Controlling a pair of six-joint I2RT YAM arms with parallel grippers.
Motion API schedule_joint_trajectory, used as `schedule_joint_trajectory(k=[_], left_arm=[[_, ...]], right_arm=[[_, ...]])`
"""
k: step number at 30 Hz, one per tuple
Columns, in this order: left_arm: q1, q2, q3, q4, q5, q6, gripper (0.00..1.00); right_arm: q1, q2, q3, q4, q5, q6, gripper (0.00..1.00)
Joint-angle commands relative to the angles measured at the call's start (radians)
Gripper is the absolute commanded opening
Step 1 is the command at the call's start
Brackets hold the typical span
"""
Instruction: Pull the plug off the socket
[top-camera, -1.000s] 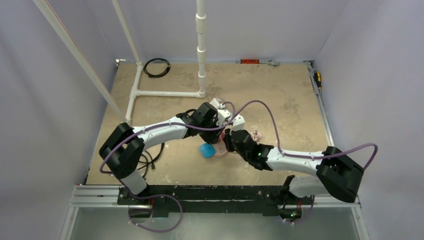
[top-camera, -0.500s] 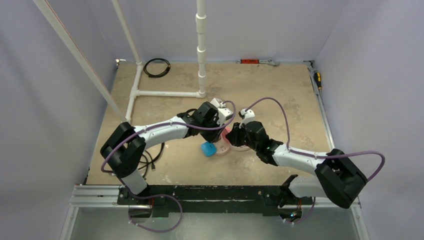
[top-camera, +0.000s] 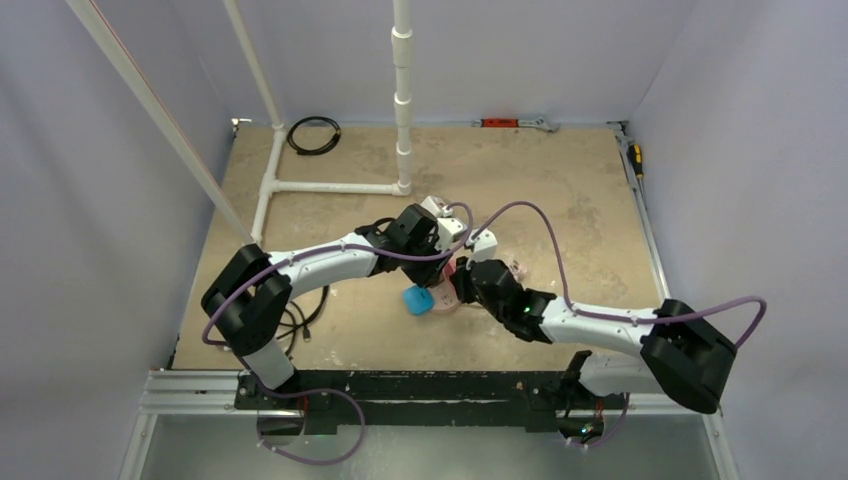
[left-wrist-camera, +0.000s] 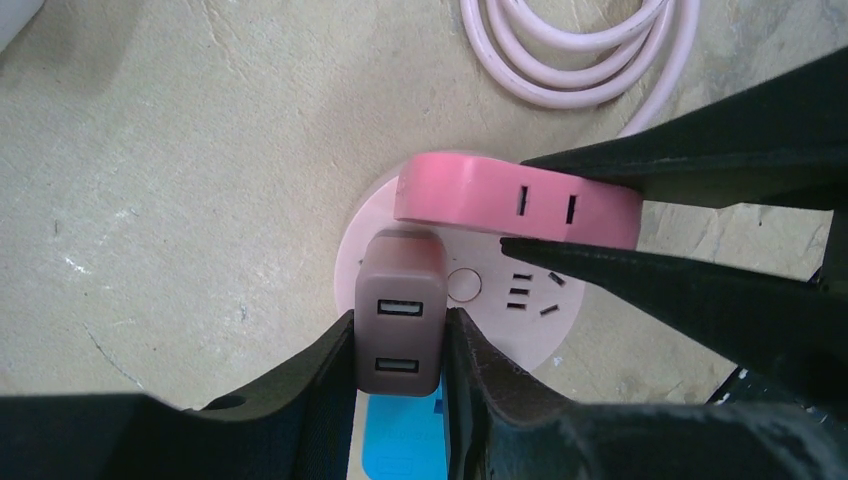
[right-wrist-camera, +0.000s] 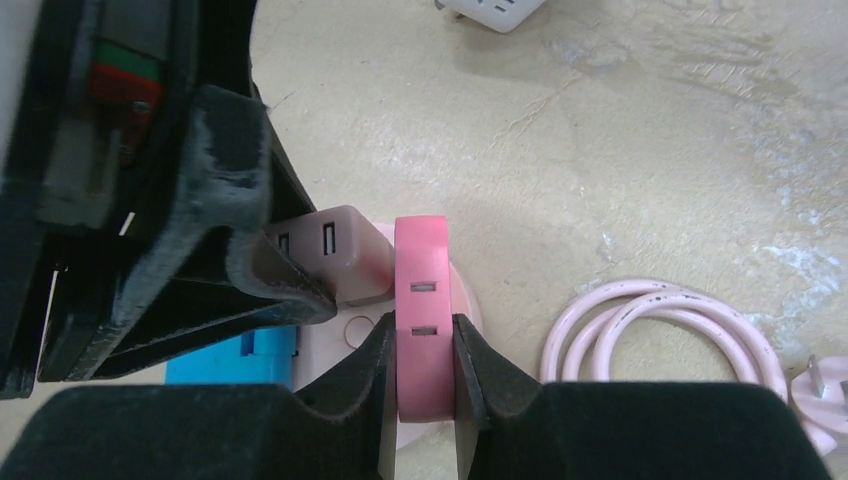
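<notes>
The socket (left-wrist-camera: 500, 300) is a flat round pale-pink disc with slots, lying on the table; it also shows in the right wrist view (right-wrist-camera: 335, 345). The small square dusky-pink plug (left-wrist-camera: 400, 280) with two USB ports stands on it. My left gripper (left-wrist-camera: 400, 335) is shut on this plug from both sides. A bright pink flat adapter (right-wrist-camera: 421, 260) stands on edge on the disc beside the plug. My right gripper (right-wrist-camera: 423, 340) is shut on it. The coiled pink cord (right-wrist-camera: 650, 330) lies just beside the disc. From above, both grippers meet over the socket (top-camera: 447, 302).
A blue block (top-camera: 417, 298) lies against the socket on its near-left side. A white adapter (right-wrist-camera: 490, 10) lies farther back. A white pipe frame (top-camera: 330, 187) and a black cable coil (top-camera: 313, 134) sit at the back left. The cord's plug end (right-wrist-camera: 825, 385) lies right.
My right gripper has stayed at the socket, jaws still on the bright pink adapter. The left arm has hardly moved.
</notes>
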Motion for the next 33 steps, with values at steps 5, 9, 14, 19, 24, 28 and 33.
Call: schedule_joint_trajectory(k=[5,9,14,19,24,28,33], left_arm=[[0.027,0.027,0.001,-0.06,-0.134,-0.006,0.0],[0.027,0.024,0.001,-0.063,-0.135,-0.006,0.0],[0.028,0.025,0.001,-0.066,-0.135,-0.007,0.0],[0.028,0.032,0.001,-0.068,-0.145,-0.008,0.0],[0.027,0.036,0.004,-0.075,-0.156,-0.007,0.0],[0.028,0.035,0.003,-0.077,-0.157,-0.005,0.0],[0.027,0.044,0.004,-0.078,-0.157,-0.006,0.0]], right_arm=[[0.167,0.118,0.158,-0.093,0.302,-0.022,0.0],[0.215,0.194,0.219,-0.152,0.383,-0.012,0.0],[0.221,0.179,0.213,-0.133,0.348,0.014,0.0],[0.184,0.122,0.17,-0.088,0.279,0.024,0.0],[0.02,0.045,0.093,-0.007,0.054,0.05,0.0],[-0.109,0.013,0.04,0.05,-0.135,0.079,0.0],[-0.213,0.019,0.006,0.11,-0.302,0.117,0.0]])
